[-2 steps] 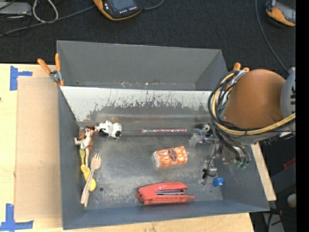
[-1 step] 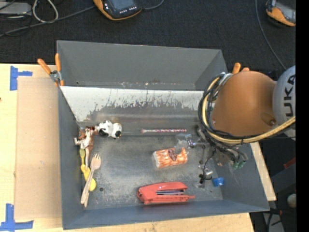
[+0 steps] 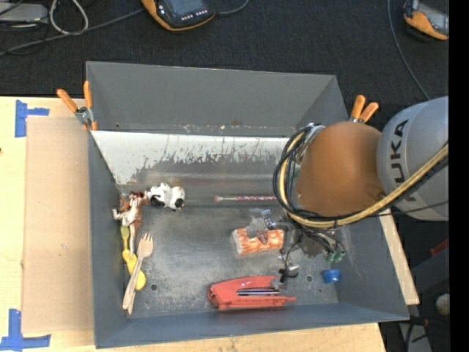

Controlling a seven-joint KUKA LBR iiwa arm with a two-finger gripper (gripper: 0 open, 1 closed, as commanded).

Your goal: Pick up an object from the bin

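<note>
The thing nearest your gripper is a crumpled orange-and-clear packet [image 3: 255,241], lying on the bin floor a little right of the middle. Your gripper [image 3: 287,268] hangs just beside the packet's right end, under the arm's rounded orange cover [image 3: 337,169]; you cannot tell how wide it stands. Just below it, near the front wall, lies a long red tool [image 3: 248,294], its right end close to the gripper's tip. A small blue cap [image 3: 331,276] sits to the right of the gripper. A thin pinkish rod [image 3: 245,198] lies along the foot of the back wall. Well apart, at the left side of the bin [image 3: 212,101], you see a black-and-white toy cow [image 3: 167,195], a brown-and-white figure [image 3: 128,208], a wooden fork [image 3: 138,273] and a yellow piece [image 3: 130,257] touching it.
</note>
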